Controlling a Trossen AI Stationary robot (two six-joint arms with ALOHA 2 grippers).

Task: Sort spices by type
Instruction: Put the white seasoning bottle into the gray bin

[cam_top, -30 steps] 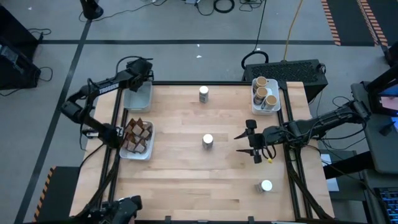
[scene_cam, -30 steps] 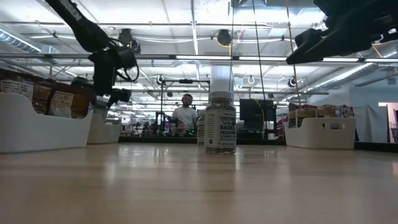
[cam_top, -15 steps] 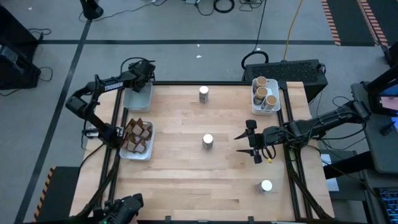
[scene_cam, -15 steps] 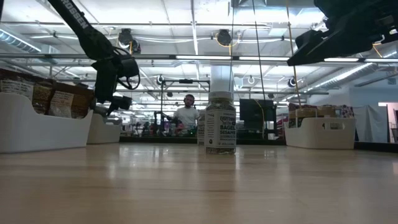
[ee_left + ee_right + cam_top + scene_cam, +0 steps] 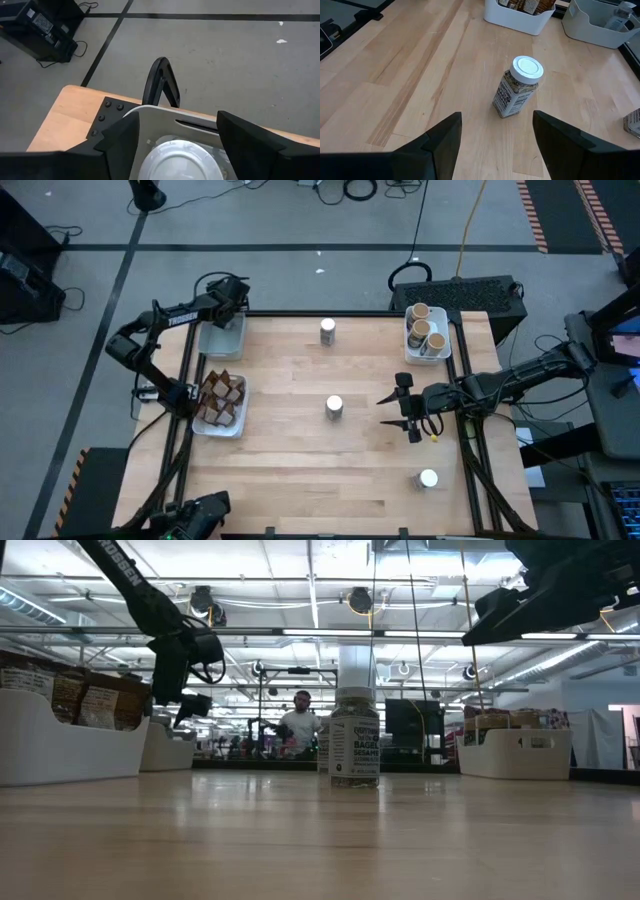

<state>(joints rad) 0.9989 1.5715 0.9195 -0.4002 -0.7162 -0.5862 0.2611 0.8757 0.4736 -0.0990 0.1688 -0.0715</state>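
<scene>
Three white-lidded jars stand upright on the wooden table: one in the middle (image 5: 334,407) (image 5: 517,92), one at the far edge (image 5: 328,330), one near the right corner (image 5: 428,478). My right gripper (image 5: 386,410) (image 5: 497,117) hovers open just right of the middle jar, touching nothing. My left gripper (image 5: 224,312) (image 5: 177,122) hangs open over the far-left white tray (image 5: 222,340). In that tray a white lid (image 5: 177,162) shows below and between its fingers. Brown packets fill the left tray (image 5: 222,402). Cork-topped jars stand in the far-right tray (image 5: 427,330).
The three trays sit along the table's left and far-right edges. Bare wood lies between the jars and across the near half of the table. Beyond the far edge a person (image 5: 300,725) shows in the room. A black box (image 5: 460,292) stands behind the far-right corner.
My left gripper has sunk a little over the far-left tray while its elbow swung, and has then held still. My right gripper and the jars have kept their places.
</scene>
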